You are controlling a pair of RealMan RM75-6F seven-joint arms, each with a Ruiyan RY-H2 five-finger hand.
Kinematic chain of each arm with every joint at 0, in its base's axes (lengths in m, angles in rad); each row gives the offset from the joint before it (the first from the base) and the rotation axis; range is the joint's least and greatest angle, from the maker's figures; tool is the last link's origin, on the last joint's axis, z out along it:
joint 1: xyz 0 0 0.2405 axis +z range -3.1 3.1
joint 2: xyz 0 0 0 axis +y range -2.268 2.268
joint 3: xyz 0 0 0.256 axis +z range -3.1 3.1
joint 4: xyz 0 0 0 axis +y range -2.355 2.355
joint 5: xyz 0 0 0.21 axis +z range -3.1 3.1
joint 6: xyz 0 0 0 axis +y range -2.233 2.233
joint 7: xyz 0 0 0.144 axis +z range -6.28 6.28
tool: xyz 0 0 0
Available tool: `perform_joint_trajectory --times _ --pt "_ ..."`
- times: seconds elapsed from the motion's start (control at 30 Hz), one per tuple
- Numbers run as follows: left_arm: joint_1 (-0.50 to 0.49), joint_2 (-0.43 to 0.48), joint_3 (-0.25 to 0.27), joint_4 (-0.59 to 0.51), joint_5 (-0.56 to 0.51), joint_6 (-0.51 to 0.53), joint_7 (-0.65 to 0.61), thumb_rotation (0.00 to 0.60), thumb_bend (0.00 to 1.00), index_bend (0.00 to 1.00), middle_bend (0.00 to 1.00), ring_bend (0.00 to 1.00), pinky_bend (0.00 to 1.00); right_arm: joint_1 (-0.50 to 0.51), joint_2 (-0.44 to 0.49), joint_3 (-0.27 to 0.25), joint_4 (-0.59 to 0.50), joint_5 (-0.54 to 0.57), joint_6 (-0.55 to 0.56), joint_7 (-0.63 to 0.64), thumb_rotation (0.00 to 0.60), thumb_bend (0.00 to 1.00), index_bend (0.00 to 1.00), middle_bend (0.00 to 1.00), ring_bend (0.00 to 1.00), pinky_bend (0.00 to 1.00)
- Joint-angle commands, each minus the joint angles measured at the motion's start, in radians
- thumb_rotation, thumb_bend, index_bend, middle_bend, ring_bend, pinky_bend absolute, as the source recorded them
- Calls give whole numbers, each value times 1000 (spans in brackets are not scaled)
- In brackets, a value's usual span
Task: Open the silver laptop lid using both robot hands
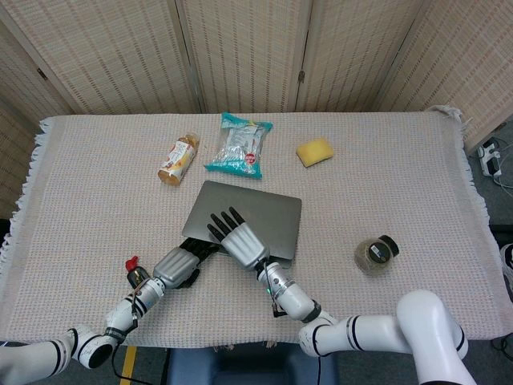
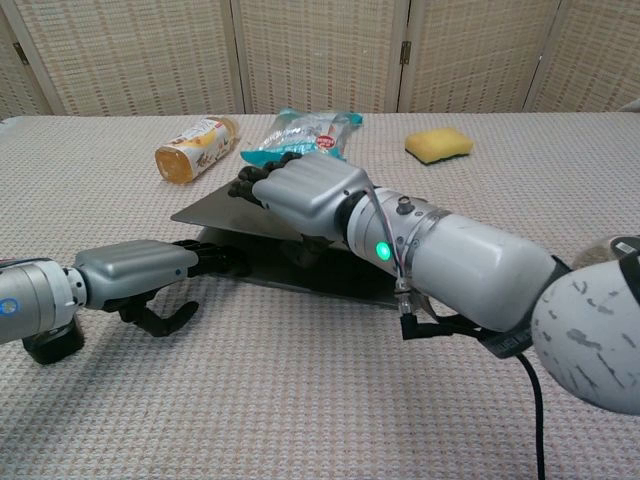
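Laptop (image 1: 252, 216) lies near the counter's (image 1: 417, 168) middle, lid slightly raised. Right hand (image 1: 239, 239) lies over the lid's front edge; left hand (image 1: 180, 262), empty with fingers extended, reaches under its left corner.

A thin, flat silver metal laptop (image 1: 248, 220) is lying near the middle of the cloth-covered tabletop (image 1: 385, 176), turned slightly askew to the table edges. Its plain matte lid (image 2: 225, 212) is standing partly raised at the front, tilting up at a shallow angle so a dark wedge-shaped gap is showing above the base (image 2: 300, 278). The base is resting flat on the cloth. The right hand (image 2: 305, 190) is lying over the lid's front edge, and the left hand (image 2: 140, 268) is reaching its dark fingertips (image 2: 225, 262) to the base's front left corner.
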Motion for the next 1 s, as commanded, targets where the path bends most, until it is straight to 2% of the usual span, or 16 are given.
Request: perform_joint_trajectory --times 0.03,1.0 --pt "-5 -3 -2 2 -19 -4 22 600 736 11 12 0 0 1 -2 -2 4 4 -2 0 600 549 0 0 0 0" --pt "-26 1 13 -34 -106 8 109 600 736 52 12 0 0 9 -54 -14 133 44 8 -45 600 550 0 0 0 0"
